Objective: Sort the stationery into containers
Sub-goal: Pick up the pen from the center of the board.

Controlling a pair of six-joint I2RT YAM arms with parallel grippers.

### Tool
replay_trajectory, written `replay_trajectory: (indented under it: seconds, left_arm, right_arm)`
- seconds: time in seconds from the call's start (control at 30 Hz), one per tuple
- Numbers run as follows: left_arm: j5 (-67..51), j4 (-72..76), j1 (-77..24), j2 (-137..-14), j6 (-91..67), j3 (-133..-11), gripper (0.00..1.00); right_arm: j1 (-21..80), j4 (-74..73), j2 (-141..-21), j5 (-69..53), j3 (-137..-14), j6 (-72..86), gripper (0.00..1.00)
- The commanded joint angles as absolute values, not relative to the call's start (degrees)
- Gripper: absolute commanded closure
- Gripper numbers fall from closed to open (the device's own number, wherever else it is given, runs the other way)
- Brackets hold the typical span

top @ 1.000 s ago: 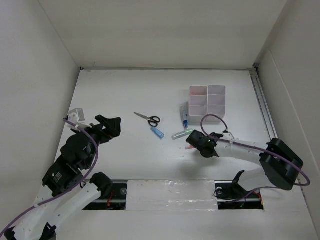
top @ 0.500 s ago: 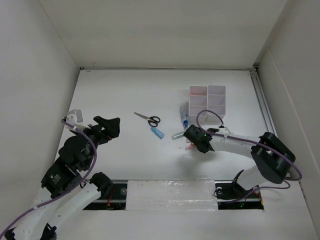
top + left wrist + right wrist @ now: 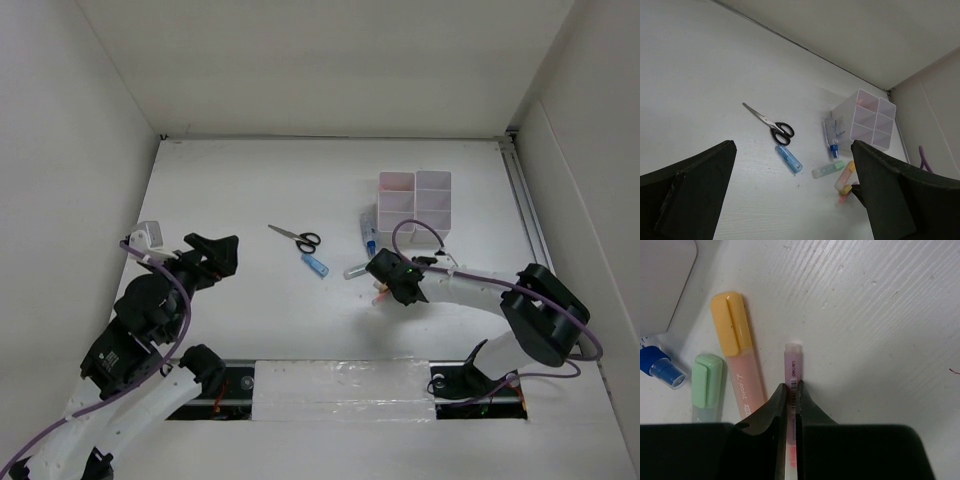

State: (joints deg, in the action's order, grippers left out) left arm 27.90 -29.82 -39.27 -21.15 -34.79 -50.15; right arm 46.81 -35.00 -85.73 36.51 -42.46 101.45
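Top external view: the right gripper [image 3: 384, 277] is down on the table [image 3: 240, 180] among a cluster of markers, just in front of the white organiser [image 3: 415, 198]. The scissors [image 3: 296, 237] and a short blue tube [image 3: 316, 265] lie well apart to the left. The left gripper [image 3: 222, 252] hangs over bare table, touching nothing.

Left wrist view: its dark fingers [image 3: 695, 190] stand spread wide and empty, framing the scattered stationery and the organiser's compartments.

Right wrist view: the jaws are pressed in on a thin pink pen [image 3: 792, 360], one tip on each side of the barcoded barrel, with the blunt end poking out beyond them. An orange-capped marker [image 3: 737, 352] lies just beside it, then a green marker [image 3: 707, 382] and a blue-capped bottle [image 3: 664, 371].

The pen looks light, stiff and smooth, so it is likely to roll or swivel in a pinch. A hold near mid-length would carry it level, but the rest of the barrel is hidden under the gripper, so where along the pen this hold sits cannot be told.
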Motion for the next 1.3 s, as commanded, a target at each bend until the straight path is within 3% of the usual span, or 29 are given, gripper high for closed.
replay_trajectory:
  seconds: [0.0,0.03,0.2,0.6,0.8,0.93,1.03,1.07,1.13,1.17,1.27]
  left_arm:
    - [28.56,-28.12,-39.02,-20.39,-34.01,-49.92,0.00]
    - [28.56,-28.12,-39.02,-20.39,-34.01,-49.92,0.00]
    - [28.56,-28.12,-39.02,-19.86,-34.01,-49.92,0.00]
    - [28.56,-28.12,-39.55,-19.86,-34.01,-49.92,0.00]
    - [28.56,-28.12,-40.07,-20.39,-34.01,-49.92,0.00]
    - [28.56,-28.12,-40.61,-20.39,-34.01,-49.92,0.00]
    - [28.56,-28.12,-41.13,-20.92,-34.01,-49.92,0.00]
    - [28.56,-28.12,-41.13,-21.44,-34.01,-49.92,0.00]
    - [28.56,-28.12,-41.13,-21.45,-34.01,-49.92,0.00]
    - [28.56,-28.12,-41.13,-22.05,-34.01,-49.92,0.00]
    - [28.56,-28.12,-41.13,-22.76,-34.01,-49.39,0.00]
  right_arm:
    - [47.10,-35.95,-88.06,31.38,-40.78,100.29,0.96]
    - [47.11,-35.95,-88.07,31.38,-40.78,100.28,1.00]
    - [47.11,-37.78,-87.02,31.37,-40.78,99.67,1.00]
    - [48.96,-48.33,-71.46,37.88,-43.32,102.12,1.00]
    - [50.10,-51.94,-68.64,47.44,-50.17,97.67,1.00]
    - [50.10,-50.81,-66.72,58.08,-58.25,81.62,1.00]
    - [46.25,-36.87,-65.65,62.75,-62.31,62.30,1.00]
    - [42.40,-24.47,-64.87,60.32,-62.31,46.22,1.00]
    - [38.34,-9.48,-64.25,54.70,-60.84,29.79,1.00]
    - [33.53,3.73,-64.25,44.14,-59.78,16.13,1.00]
    - [27.18,14.12,-66.96,26.43,-59.85,4.26,1.00]
